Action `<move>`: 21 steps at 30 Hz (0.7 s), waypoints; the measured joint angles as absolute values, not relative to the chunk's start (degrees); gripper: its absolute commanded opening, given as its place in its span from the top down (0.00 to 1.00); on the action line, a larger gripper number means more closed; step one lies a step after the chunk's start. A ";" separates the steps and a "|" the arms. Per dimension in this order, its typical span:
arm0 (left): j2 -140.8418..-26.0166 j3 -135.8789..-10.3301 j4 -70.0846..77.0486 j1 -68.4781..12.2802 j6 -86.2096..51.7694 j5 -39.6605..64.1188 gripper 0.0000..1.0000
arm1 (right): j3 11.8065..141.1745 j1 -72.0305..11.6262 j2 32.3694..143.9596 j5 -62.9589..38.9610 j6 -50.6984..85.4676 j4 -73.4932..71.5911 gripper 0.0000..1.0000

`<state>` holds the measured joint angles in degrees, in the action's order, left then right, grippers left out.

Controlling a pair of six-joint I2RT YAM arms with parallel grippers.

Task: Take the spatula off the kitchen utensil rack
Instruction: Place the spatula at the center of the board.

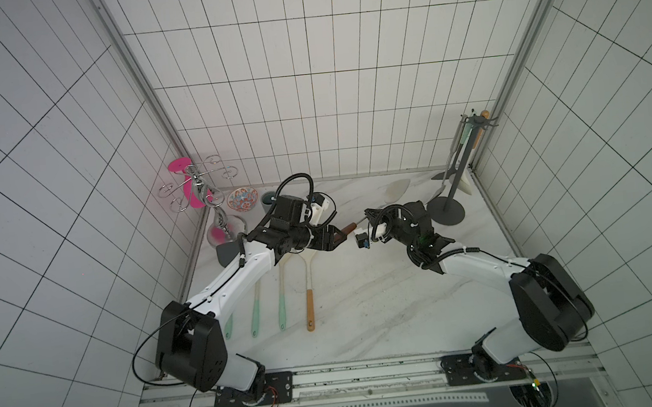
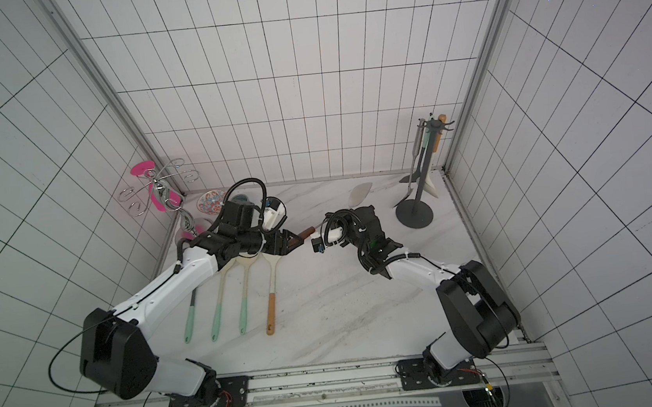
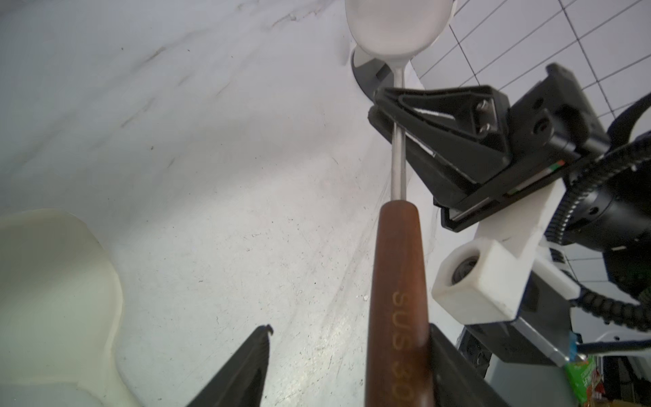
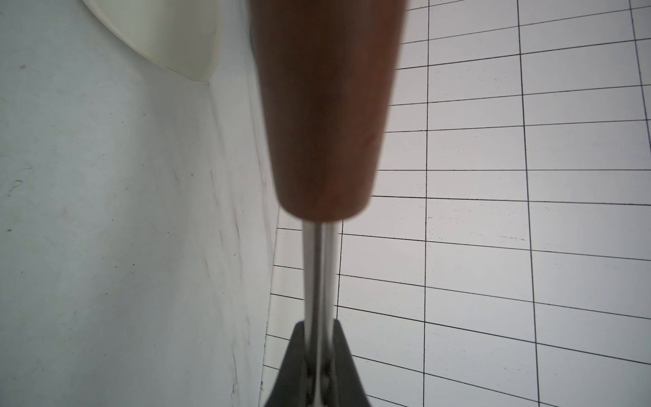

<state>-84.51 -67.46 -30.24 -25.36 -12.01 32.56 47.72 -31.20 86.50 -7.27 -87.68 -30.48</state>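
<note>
The spatula has a brown wooden handle (image 1: pixel 349 228) (image 2: pixel 306 233), a thin metal shaft and a pale head (image 1: pixel 396 190) (image 2: pixel 360 194). It is held level above the table, away from the kitchen utensil rack (image 1: pixel 460 167) (image 2: pixel 427 166) at the back right. My right gripper (image 1: pixel 369 213) (image 2: pixel 327 216) (image 4: pixel 318 327) is shut on the metal shaft (image 4: pixel 318 275). My left gripper (image 1: pixel 340 238) (image 2: pixel 293 242) (image 3: pixel 352 329) stands open around the wooden handle (image 3: pixel 398 282). One finger lies against the handle, and a wide gap separates the handle from the other finger.
Several utensils (image 1: pixel 308 287) lie in a row on the marble table under my left arm. A chrome stand (image 1: pixel 203 192), a patterned bowl (image 1: pixel 242 200) and a grey cup (image 1: pixel 268 202) are at the back left. Other utensils (image 1: pixel 469 137) hang on the rack.
</note>
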 measured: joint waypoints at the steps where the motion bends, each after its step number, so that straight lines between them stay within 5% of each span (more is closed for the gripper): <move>1: -84.51 -67.55 -30.72 -25.45 -11.81 32.58 0.41 | 47.66 -31.51 86.50 -7.27 -87.92 -30.33 1.00; 14: -85.69 -68.62 -33.65 -27.49 -10.50 31.33 0.50 | 47.62 -36.80 86.50 -8.23 -89.03 -29.67 1.00; 16: -86.11 -69.08 -34.17 -27.90 -10.26 31.14 0.61 | 47.64 -37.19 86.54 -8.27 -89.03 -29.43 1.00; 20: -86.48 -70.08 -35.07 -29.04 -9.43 31.18 1.00 | 47.64 -37.30 86.85 -8.08 -89.01 -29.19 1.00; 21: -86.50 -70.26 -35.27 -29.26 -9.26 30.98 1.00 | 47.64 -37.28 86.85 -8.03 -88.95 -29.15 1.00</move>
